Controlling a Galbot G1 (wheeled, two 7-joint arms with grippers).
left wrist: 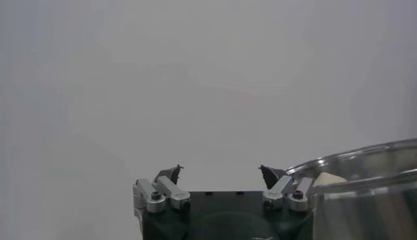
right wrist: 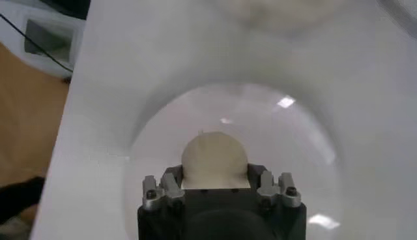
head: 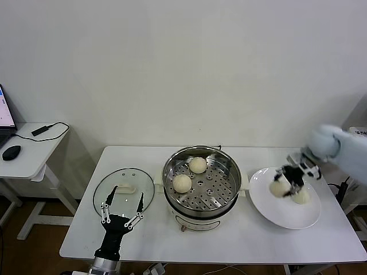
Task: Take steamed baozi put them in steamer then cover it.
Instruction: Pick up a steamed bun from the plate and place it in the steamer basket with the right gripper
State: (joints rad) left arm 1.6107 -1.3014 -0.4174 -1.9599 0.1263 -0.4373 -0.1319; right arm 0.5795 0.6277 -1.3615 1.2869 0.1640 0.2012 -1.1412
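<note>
Cream-white baozi [right wrist: 214, 156] pinched in right gripper [head: 288, 182], seemingly just above plate [head: 269, 206], left gripper [head: 121, 209] spread by lid [head: 129, 176]

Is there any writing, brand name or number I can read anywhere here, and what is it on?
No text can be read in any view.
Screen at the far left edge: lit, its content too small to read.
Steamer, plate, glass lid: no label shows.

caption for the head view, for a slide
Right gripper grips a baozi over the plate; two sit in the steamer.
</note>
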